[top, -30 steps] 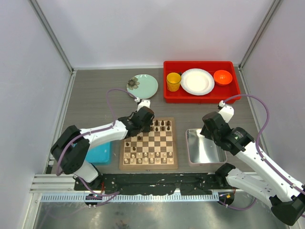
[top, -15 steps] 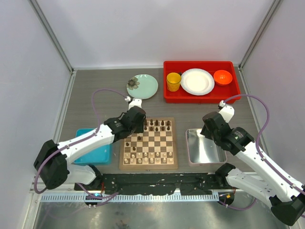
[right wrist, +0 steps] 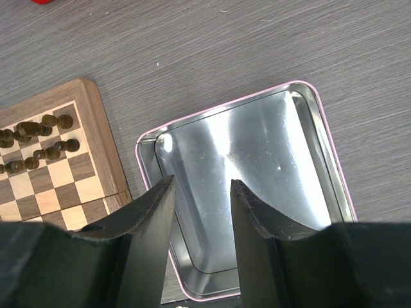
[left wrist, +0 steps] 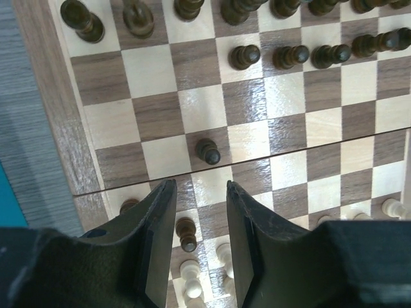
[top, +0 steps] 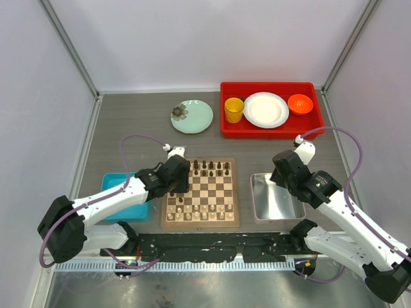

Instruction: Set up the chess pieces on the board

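Note:
The board [top: 200,222] lies in the middle of the table. Dark chess pieces [top: 212,168] stand along its far rows and pale ones [top: 199,212] along its near rows. My left gripper [top: 180,185] is open and empty above the board's left side. In the left wrist view my left gripper [left wrist: 200,187] has a stray dark pawn [left wrist: 207,151] just ahead of its tips. Another dark piece [left wrist: 186,232] and pale pieces [left wrist: 191,282] show below, between the fingers [left wrist: 157,244]. My right gripper [right wrist: 202,183] is open and empty over the silver tray [right wrist: 257,160]; the board's corner [right wrist: 96,102] lies to its left.
A red tray [top: 268,133] at the back right holds a yellow cup [top: 234,110], a white plate [top: 266,110] and an orange bowl [top: 300,103]. A green plate [top: 191,116] lies behind the board. A blue tray [top: 131,206] lies left of it, the silver tray [top: 276,200] right of it.
My left gripper has drawn back from the board's far left corner toward the near left side. The right arm has not moved.

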Available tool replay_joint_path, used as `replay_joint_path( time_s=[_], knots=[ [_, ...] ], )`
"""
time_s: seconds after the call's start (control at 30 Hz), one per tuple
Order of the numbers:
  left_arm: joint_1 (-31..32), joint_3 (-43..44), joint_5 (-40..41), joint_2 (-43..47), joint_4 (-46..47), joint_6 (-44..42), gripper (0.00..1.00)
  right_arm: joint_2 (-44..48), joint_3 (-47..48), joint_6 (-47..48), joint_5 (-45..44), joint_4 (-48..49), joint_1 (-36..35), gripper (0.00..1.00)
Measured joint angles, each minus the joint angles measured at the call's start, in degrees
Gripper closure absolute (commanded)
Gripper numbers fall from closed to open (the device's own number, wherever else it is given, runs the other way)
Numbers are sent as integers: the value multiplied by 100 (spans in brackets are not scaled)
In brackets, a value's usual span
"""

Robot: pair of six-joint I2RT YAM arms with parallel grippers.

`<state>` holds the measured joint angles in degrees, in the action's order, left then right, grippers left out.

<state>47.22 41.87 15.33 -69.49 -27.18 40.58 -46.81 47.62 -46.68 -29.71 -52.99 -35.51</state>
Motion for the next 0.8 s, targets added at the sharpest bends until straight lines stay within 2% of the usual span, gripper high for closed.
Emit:
replay_joint_path(
  time_s=[0.8],
  knots=[
    [0, 2, 13, -551, 540, -76, 62, 4, 0, 0, -2, -2, 0, 54]
  ],
)
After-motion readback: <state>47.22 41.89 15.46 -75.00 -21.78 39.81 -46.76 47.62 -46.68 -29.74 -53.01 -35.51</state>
